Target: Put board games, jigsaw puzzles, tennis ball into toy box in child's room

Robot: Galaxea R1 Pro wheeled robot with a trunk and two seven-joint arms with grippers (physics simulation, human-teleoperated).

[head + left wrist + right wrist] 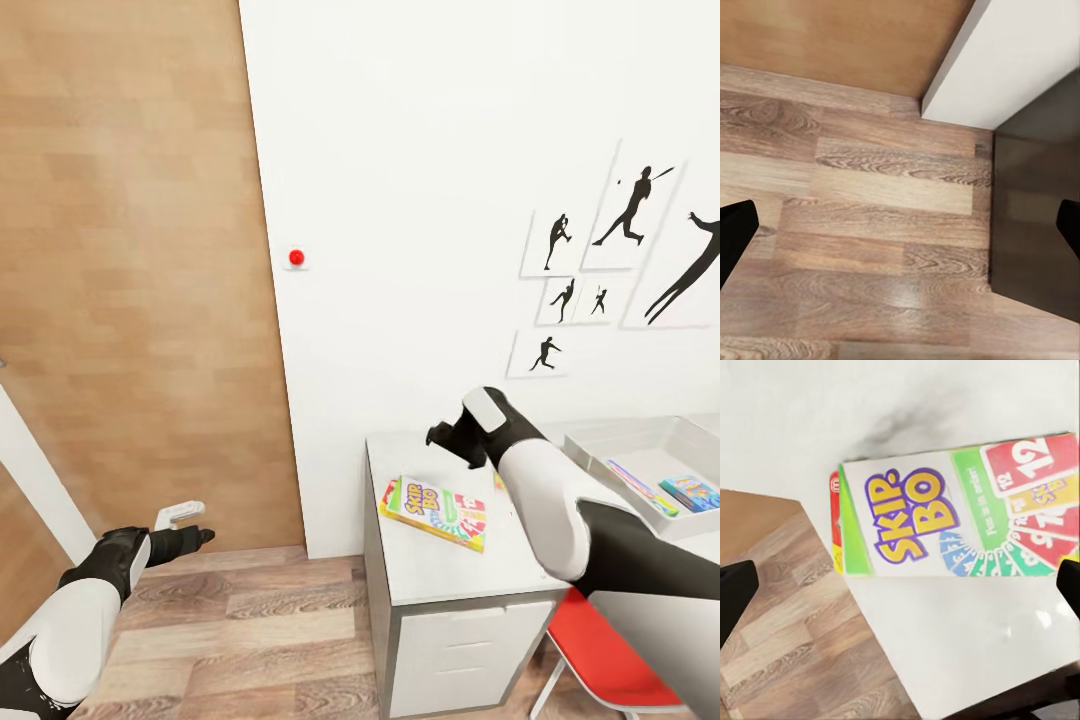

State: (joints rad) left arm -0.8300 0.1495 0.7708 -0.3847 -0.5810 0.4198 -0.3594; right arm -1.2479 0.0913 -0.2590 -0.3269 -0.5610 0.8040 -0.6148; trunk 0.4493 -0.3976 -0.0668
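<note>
A white-green-red Skip-Bo board game [435, 510] lies flat on the pale grey table [440, 575], near its left front corner. My right gripper [450, 440] hovers just above and behind it. In the right wrist view the Skip-Bo box [952, 514] sits beyond the wide-apart black fingertips [735, 592], so that gripper [900, 592] is open and empty. The light grey toy box [600, 445] stands at the table's right and holds a blue-green printed box [690, 492] and a colourful flat piece [640, 485]. My left gripper [195, 528] hangs open over the wood floor, holding nothing.
A brown door [130, 270] fills the left. The white wall behind the table carries black baseball silhouettes [630, 210] and a red knob [296, 258]. A red chair [600, 650] sits under the table's front right. The table's dark side [1035, 225] is close to my left gripper.
</note>
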